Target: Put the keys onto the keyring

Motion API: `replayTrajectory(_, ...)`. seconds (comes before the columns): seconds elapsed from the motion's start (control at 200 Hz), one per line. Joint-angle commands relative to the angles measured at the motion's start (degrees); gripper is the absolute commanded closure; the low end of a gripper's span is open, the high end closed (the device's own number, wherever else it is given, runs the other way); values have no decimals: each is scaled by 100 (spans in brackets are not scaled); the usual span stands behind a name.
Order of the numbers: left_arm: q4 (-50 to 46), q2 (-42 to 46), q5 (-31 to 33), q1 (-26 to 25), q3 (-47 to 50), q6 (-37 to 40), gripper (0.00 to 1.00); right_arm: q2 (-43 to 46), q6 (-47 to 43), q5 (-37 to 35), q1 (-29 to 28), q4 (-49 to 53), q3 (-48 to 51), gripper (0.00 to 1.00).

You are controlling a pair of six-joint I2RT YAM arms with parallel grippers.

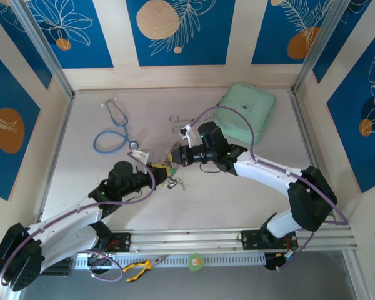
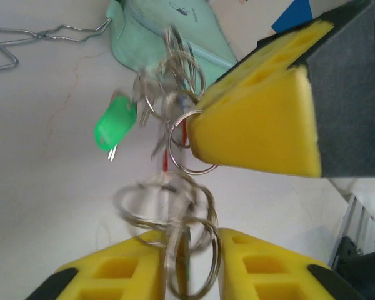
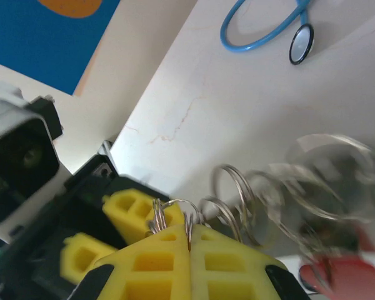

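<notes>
A bunch of steel split rings and the keys (image 1: 175, 182) hangs between my two grippers over the table's middle. My right gripper (image 3: 189, 230) is shut on one steel ring (image 3: 175, 206) of the bunch. Its yellow finger (image 2: 256, 119) comes in from the upper right in the left wrist view. My left gripper (image 2: 192, 240) is open, with blurred rings (image 2: 187, 250) loose in the gap. A green key head (image 2: 115, 122) and a red key head (image 3: 344, 278) dangle. A larger pale blurred loop (image 3: 330, 172) hangs there too; whether it is the keyring I cannot tell.
A blue-tubed stethoscope (image 1: 112, 131) lies at the back left and a mint pouch (image 1: 245, 112) at the back right. Steel forceps (image 1: 178, 119) lie next to the pouch. Yellow-handled pliers (image 1: 139, 269) rest on the rail below the table's near edge.
</notes>
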State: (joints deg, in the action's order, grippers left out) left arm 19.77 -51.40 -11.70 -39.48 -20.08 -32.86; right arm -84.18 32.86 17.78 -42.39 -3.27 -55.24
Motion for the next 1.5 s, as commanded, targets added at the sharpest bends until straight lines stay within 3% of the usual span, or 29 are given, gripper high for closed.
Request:
replayTrajectory(0.0,84,85,-35,20,-97,-58,60,165,-1221,-149,-74,234,-208,100)
replayTrajectory(0.125,-210,408,-37,21,-70,195,43,79,-2180,-246,-61,323,-434,100)
replayTrajectory(0.27,-1246,1288,249,24,-240,981,33,-19,-3156,-396,83,494,-662,100)
replayTrajectory(0.49,-2625,1963,1014,20,-902,2405,35,31,-4684,80,234,657,-663,100)
replayTrajectory(0.675,-2076,1460,1883,30,-1050,3071,50,130,-5784,318,115,1043,-410,100)
replayTrajectory(0.875,-1282,298,1531,42,-1093,3419,64,194,-6616,-88,-104,1366,-179,100)
replayTrajectory(1.1,-607,-112,1142,94,-832,3578,75,477,-6761,-32,-160,902,220,100)
replayTrajectory(1.496,58,-449,-493,126,-209,4265,72,693,-6741,15,-155,958,356,100)
